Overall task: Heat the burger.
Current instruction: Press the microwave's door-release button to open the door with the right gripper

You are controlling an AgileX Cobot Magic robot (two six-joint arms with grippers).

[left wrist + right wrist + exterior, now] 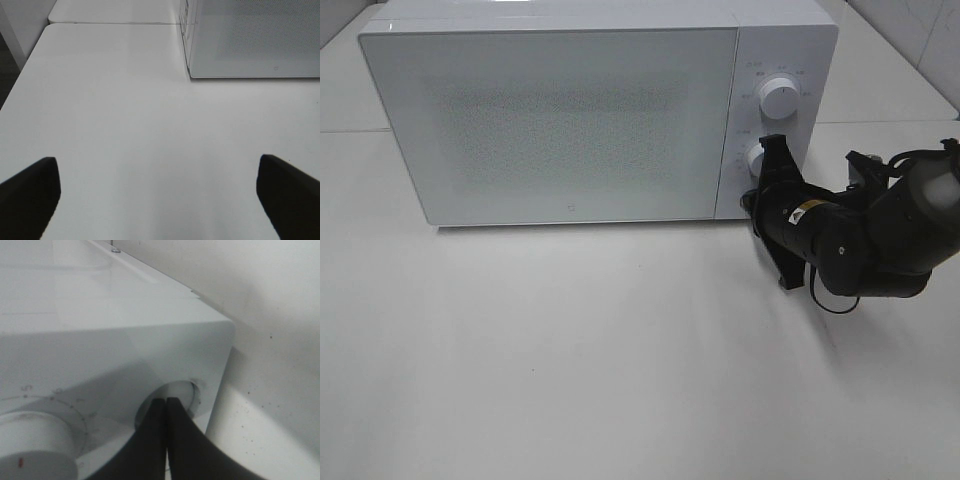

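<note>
Microwave (560, 110) door is shut, its frosted panel filling the upper left of the high view. The burger shows nowhere, and I cannot tell whether it sits inside. The right gripper (772, 150), jaws pinched together on nothing, has its tips against the lower knob (756, 158) on the right-hand panel. The left gripper (160, 200) hangs spread wide and empty over the table (570, 350). Closed tips get little purchase on a smooth round knob. They may skid off its edge and leave it unturned, or shove the whole oven backward.
</note>
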